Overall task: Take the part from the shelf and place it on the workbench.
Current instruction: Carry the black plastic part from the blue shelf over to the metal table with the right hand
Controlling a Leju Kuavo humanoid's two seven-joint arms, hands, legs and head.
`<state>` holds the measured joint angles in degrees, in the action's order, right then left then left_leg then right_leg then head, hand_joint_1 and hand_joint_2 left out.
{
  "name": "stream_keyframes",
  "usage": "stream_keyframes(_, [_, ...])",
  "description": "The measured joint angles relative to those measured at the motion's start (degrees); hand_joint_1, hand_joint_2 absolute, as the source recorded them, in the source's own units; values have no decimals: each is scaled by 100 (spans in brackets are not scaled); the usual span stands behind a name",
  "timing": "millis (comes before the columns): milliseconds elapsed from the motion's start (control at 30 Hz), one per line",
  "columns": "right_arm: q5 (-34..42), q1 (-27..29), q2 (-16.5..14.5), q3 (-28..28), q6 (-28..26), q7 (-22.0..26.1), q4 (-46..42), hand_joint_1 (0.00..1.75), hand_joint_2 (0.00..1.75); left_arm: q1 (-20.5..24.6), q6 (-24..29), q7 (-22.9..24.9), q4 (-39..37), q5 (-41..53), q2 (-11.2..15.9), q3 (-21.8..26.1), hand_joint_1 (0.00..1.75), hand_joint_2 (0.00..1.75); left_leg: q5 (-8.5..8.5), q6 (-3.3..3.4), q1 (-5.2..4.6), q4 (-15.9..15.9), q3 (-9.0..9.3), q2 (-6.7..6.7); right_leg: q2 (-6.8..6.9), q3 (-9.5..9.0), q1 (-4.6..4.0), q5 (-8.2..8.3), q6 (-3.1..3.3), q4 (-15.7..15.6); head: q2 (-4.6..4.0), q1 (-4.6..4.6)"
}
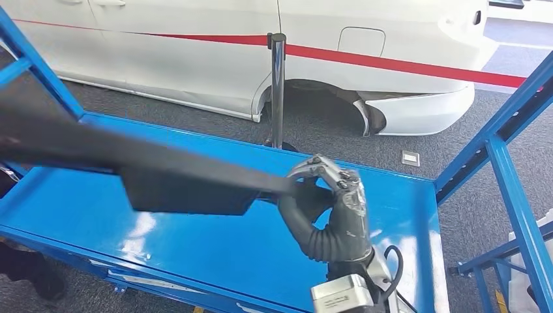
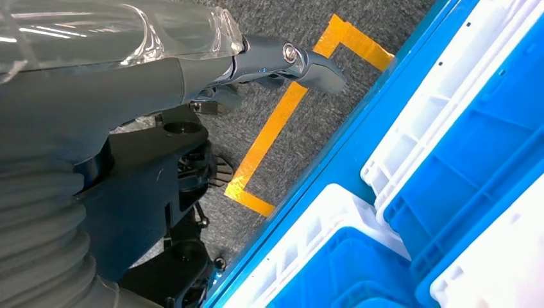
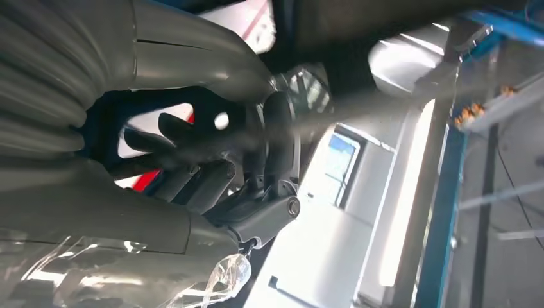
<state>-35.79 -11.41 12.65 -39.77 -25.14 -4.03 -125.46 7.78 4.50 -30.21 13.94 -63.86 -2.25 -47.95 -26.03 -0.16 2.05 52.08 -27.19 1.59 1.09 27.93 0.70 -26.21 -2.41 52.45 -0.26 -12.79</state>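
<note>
Head camera is looking down over the blue workbench (image 1: 215, 254); wrist cameras are sitting close behind each hand.

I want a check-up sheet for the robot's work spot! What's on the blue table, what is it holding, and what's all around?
Surface: blue workbench, glossy, bare where visible.
Job's things: long black part, held above the workbench at one end, not set down.
Clutter: nothing seen on the workbench.
Hands: right hand grips the part's end, fingers wrapped around it. Left hand hangs beside blue and white bins, holding nothing; its fingers are open.
Cables: a black cable loops at the right wrist.
Surroundings: white car behind a red barrier belt, metal post, grey carpet, orange floor tape.
</note>
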Motion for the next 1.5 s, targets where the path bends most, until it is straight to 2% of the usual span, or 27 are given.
stream_keyframes(100, [237,-146,-11,-128,-32,-177,72,175,175,27,-20,24,0,13,-4,0,0,175,0,0,-1,0,1,3,-1,0,1,3,0,0,0,0])
stream_keyframes(267, [1105,-376,27,-118,-319,-296,96,175,175,67,-39,84,0,34,-6,0,0,175,6,9,-18,2,2,10,-7,3,17,13,-10,0,0,0])
stream_keyframes(767, [1516,-528,127,-3,-583,-300,62,175,175,87,-77,90,0,43,-7,0,0,175,26,40,-55,6,-5,10,-9,14,53,36,-34,0,0,0])
stream_keyframes(867, [2058,-530,228,249,-957,-229,-110,175,175,82,-159,90,0,-10,-10,0,0,175,27,42,-61,14,-15,7,-8,17,58,39,-38,0,0,1])
stream_keyframes(1000, [2417,-526,309,638,-1021,-75,-417,175,175,78,-210,83,0,-34,-14,0,0,175,36,56,-77,19,-34,4,-6,29,78,44,-46,0,0,2])
stream_keyframes(1233, [2666,-398,382,1093,-1023,240,-823,175,175,69,-256,74,0,-110,-20,0,0,175,35,68,-90,34,-57,2,-5,42,100,49,-54,-1,0,7])
stream_keyframes(1500, [2816,-171,422,1198,-1023,622,-955,175,175,4,-417,70,0,-204,-22,2,0,175,21,92,-117,65,-79,2,-4,56,114,65,-91,-8,0,7])
